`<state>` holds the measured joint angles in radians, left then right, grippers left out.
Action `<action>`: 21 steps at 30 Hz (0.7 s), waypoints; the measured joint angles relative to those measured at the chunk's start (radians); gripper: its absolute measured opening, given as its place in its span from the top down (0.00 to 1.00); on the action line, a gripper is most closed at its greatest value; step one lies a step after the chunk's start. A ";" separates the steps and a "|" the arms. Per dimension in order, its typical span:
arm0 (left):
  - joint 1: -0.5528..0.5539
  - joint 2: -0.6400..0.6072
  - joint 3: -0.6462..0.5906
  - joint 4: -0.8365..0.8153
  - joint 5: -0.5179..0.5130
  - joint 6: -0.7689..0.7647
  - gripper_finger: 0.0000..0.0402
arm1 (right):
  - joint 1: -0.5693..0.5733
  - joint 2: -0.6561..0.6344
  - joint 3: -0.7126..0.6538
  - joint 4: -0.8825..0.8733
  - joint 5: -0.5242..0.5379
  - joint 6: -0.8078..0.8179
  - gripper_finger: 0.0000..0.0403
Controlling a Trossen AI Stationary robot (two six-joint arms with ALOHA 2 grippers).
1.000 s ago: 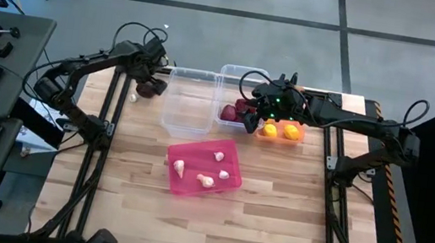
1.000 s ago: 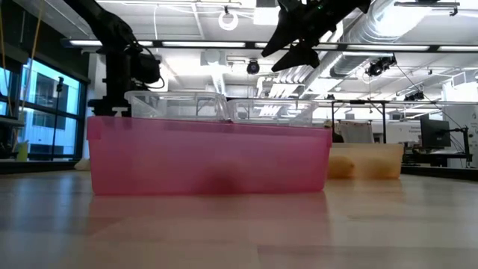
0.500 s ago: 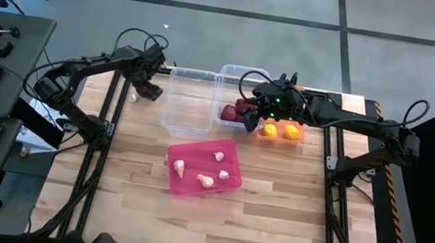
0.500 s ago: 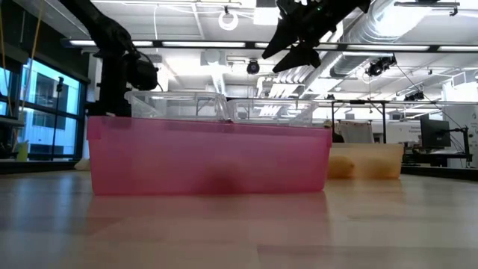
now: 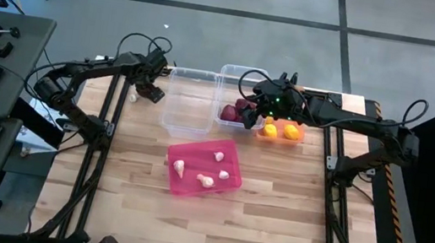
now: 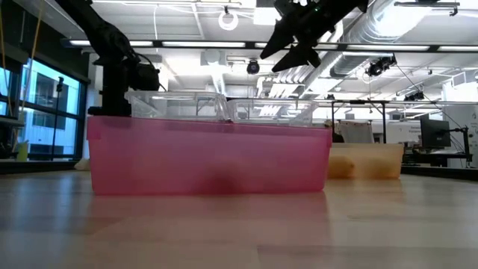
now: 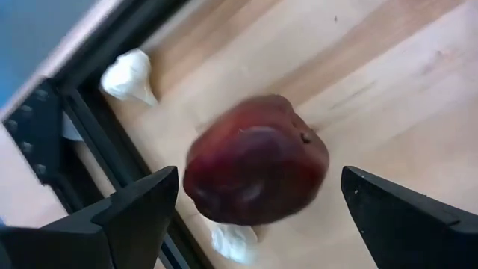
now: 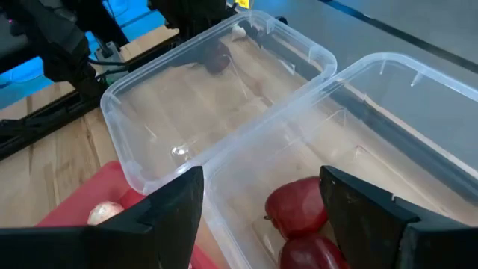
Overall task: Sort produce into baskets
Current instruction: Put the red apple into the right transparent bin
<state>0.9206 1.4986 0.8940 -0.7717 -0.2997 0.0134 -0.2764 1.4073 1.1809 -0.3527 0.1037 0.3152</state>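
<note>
— Left side?
— Left gripper [image 7: 250,217] over the back left corner of the worktop [image 5: 271,223], fingers spread wide, nothing pinched. Directly below, a dark red apple [image 7: 256,159] lying on the wood between two white garlic bulbs [image 7: 128,74], close to the black frame rail.
— Right side?
— Right gripper [image 8: 261,217] poised above the right clear bin, also spread and empty. Left clear bin [image 5: 189,100] bare; right clear bin [image 5: 241,75] with red apples [image 8: 297,205] inside.
— And the remaining produce?
— Orange bin [image 5: 279,139] just beside that, with yellow fruits [image 5: 290,132]. Pink bin [image 5: 176,183] nearer the front, tilted askew, holding four garlic bulbs [image 5: 219,156].
</note>
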 joint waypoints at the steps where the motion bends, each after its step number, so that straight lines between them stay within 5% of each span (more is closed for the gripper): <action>1: -0.002 0.000 0.000 0.009 -0.012 0.007 0.10 | 0.000 0.001 0.000 -0.003 -0.001 0.005 0.36; 21: -0.061 0.139 0.002 0.038 -0.139 0.052 0.10 | 0.015 0.022 0.000 -0.008 -0.018 0.025 0.36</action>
<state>0.8599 1.6379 0.8963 -0.7336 -0.4386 0.0651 -0.2611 1.4288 1.1809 -0.3612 0.0860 0.3401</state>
